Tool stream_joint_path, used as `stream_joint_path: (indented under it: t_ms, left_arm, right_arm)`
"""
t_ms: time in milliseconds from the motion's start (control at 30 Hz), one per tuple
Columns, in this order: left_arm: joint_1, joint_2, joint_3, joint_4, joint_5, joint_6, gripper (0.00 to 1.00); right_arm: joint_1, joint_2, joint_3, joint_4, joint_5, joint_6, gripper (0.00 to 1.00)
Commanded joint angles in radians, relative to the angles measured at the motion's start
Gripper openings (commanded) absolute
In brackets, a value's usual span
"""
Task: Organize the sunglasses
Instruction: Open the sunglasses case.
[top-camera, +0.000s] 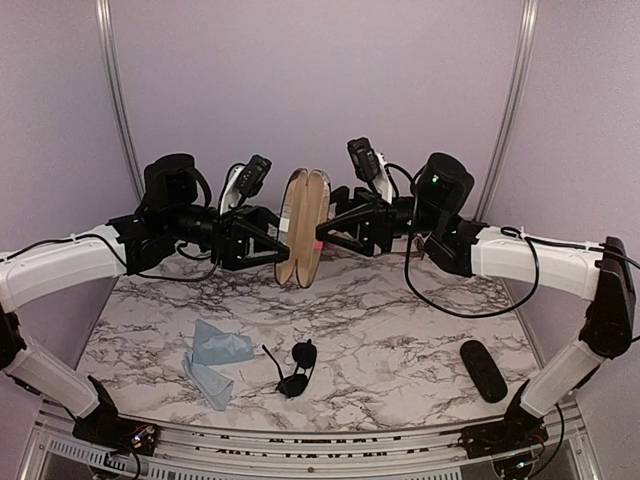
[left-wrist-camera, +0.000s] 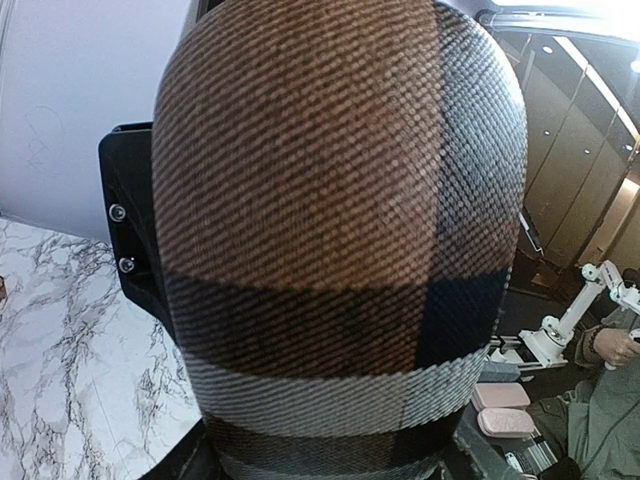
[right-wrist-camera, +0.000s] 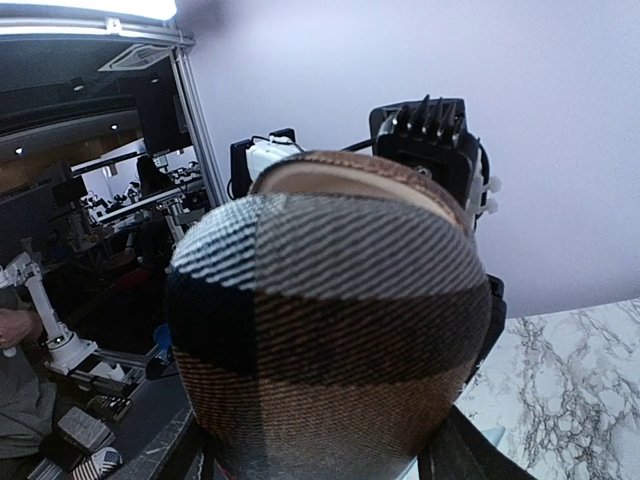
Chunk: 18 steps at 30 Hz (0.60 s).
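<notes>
**Black sunglasses** (top-camera: 298, 368): round dark lenses, one thin arm sticking out. They lie on the table (top-camera: 400, 330), below and in front of the brown case (top-camera: 303, 227).
**Brown pair:** not seen in any view.
**Brown case:** plaid shell, hinged open, held upright in the air. The left gripper (top-camera: 272, 236) clamps one half and the right gripper (top-camera: 327, 236) the other. It is seen edge-on, so I cannot tell its contents.
**Black case** (top-camera: 483, 370): closed, front right of the brown case.
**Blue cloth** (top-camera: 215, 358): front left of it.
**Risk:** an uneven pull could slip a half from its claw, and the shell could drop onto the glasses.
</notes>
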<state>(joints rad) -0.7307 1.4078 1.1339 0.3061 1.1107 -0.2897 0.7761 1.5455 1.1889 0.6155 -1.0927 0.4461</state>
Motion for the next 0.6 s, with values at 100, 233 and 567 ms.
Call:
stream_joint_path:
  t_ms: [100, 233, 567]
  left_arm:
    - [-0.019, -0.053, 0.024, 0.051, 0.093, -0.04, 0.0]
    - [-0.019, -0.057, 0.025, 0.053, 0.1, -0.042, 0.0]
    - [-0.024, -0.06, 0.023, 0.06, 0.102, -0.046, 0.0]
  right_arm:
    - [0.001, 0.037, 0.049, 0.045, -0.176, -0.007, 0.59]
    - [-0.01, 0.02, 0.046, 0.018, -0.191, -0.024, 0.61]
    - [-0.03, -0.03, 0.062, -0.19, -0.136, -0.146, 0.9]
